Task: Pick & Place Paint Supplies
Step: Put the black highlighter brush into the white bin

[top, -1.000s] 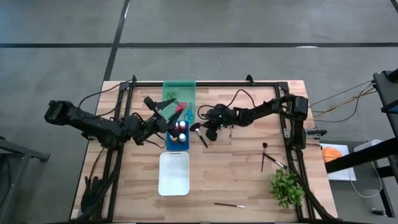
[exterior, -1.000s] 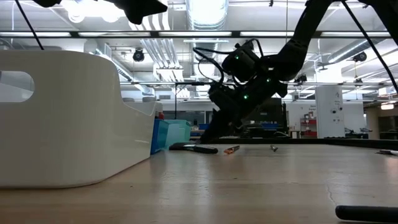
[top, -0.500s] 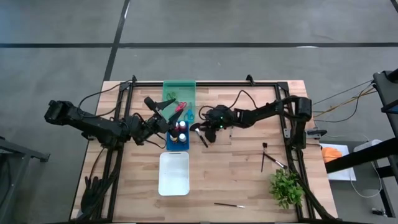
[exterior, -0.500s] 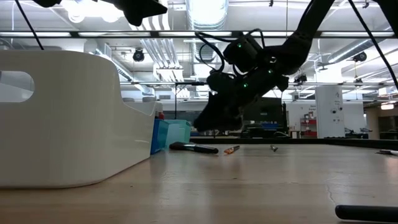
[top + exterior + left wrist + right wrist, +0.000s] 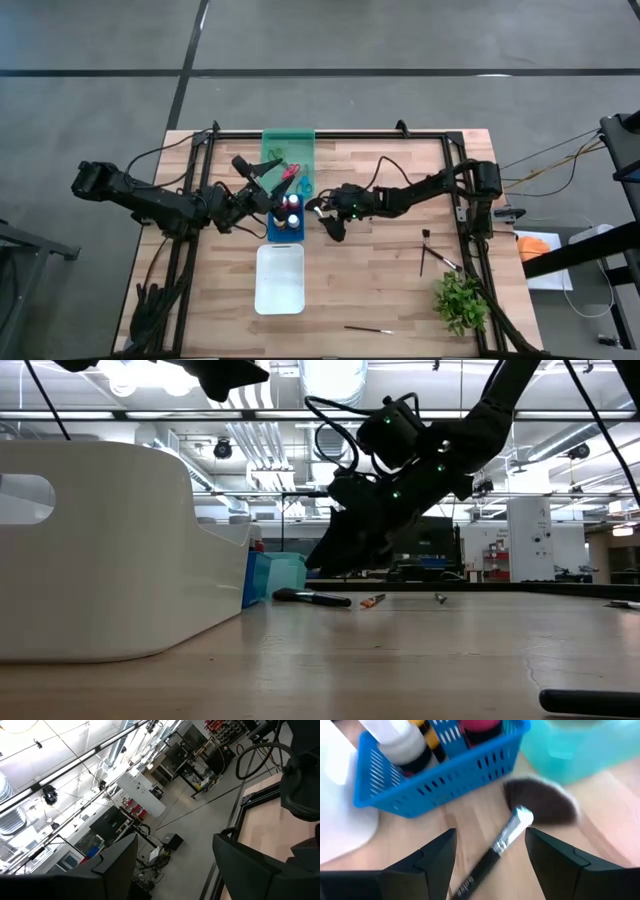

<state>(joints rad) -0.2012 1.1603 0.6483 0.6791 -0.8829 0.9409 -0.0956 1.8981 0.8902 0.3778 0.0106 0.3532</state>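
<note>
On the wooden table (image 5: 380, 270), a black-handled brush (image 5: 506, 840) lies flat just beside the blue basket (image 5: 440, 775) of paint bottles (image 5: 288, 212), bristles toward the green tray (image 5: 288, 150), handle angled away. The right gripper (image 5: 328, 220) is held open above it. The left gripper (image 5: 262, 172), also open, is raised over the trays.

Robotics lab or industrial workshop hall. Wooden counter (image 5: 380, 270) with black metal frame (image 5: 330, 135) on grey concrete floor (image 5: 400, 40) marked with dark lines. Open ceiling: exposed ducts (image 5: 250, 440), pipes, strip lights (image 5: 330, 380), ceiling camera (image 5: 49, 795). Behind: more benches, racks (image 5: 220, 735), white cabinet (image 5: 142, 797), loose cables (image 5: 545, 150) beside counter.
</note>
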